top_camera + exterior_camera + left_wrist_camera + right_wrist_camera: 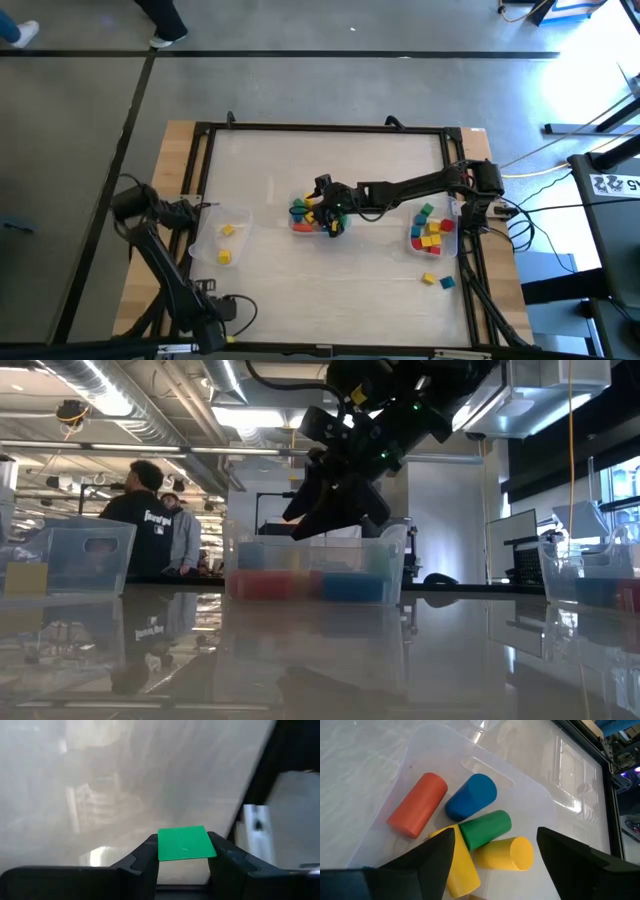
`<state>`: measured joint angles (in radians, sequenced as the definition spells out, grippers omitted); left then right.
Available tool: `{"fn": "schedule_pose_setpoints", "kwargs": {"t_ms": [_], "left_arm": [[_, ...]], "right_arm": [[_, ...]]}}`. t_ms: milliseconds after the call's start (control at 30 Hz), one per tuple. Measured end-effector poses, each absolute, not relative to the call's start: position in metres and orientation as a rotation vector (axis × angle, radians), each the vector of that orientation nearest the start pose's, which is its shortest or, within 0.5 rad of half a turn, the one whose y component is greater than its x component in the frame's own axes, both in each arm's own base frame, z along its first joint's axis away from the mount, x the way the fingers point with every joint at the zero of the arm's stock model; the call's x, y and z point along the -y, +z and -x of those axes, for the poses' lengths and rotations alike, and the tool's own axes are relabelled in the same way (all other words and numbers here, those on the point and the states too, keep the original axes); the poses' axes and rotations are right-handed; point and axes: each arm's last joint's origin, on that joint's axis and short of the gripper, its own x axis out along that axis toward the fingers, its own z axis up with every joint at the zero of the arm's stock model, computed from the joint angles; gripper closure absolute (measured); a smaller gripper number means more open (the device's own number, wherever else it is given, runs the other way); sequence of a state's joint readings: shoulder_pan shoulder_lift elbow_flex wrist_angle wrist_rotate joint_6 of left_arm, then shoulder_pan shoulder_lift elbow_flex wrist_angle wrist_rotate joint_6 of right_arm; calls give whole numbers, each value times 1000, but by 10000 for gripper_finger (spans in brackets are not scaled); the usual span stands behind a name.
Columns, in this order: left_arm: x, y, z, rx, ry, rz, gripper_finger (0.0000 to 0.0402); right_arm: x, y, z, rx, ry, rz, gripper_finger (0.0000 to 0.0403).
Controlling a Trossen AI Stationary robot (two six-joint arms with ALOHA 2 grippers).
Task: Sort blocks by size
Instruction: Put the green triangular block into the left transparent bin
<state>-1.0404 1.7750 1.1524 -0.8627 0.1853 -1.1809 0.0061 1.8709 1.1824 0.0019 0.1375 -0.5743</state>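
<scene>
High view shows my right gripper (333, 214), jaws wide, over the centre bin (297, 226) of blocks (303, 210). My left gripper (183, 857) clamps a green block (185, 843) at lower left. I judge sorting partly done; two loose blocks (436, 280) remain.

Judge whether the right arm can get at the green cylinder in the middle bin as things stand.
Probably yes. The right gripper hangs open just above the green cylinder, fingers on either side. The neighbouring yellow cylinder crowds it.
</scene>
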Motion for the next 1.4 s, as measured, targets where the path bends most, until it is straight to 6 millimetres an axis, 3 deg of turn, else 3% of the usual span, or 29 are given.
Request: {"fn": "schedule_pose_setpoints", "kwargs": {"t_ms": [167, 400, 533, 700, 833, 1067, 1267, 1400], "left_arm": [[254, 210, -161, -1572, -21, 306, 271], [206, 261, -150, -1304, 189, 328, 271], [182, 278, -141, -1131, 316, 304, 271], [159, 286, -131, -1021, 492, 199, 271], [147, 275, -126, -996, 608, 132, 271], [131, 227, -116, -988, 714, 148, 271], [120, 196, -108, -948, 773, 272, 270], [118, 191, -106, -932, 815, 323, 236]], "right_arm": [[1, 185, -400, -703, 74, 599, 116], [1, 186, -400, -697, 72, 599, 116], [1, 186, -400, -696, 71, 599, 116], [1, 186, -400, -696, 71, 599, 116], [2, 186, -400, -696, 71, 599, 116], [0, 199, -404, -745, 105, 564, 116], [-19, 233, -406, -858, 268, 511, 116], [-43, 259, -401, -942, 312, 561, 116]]}}
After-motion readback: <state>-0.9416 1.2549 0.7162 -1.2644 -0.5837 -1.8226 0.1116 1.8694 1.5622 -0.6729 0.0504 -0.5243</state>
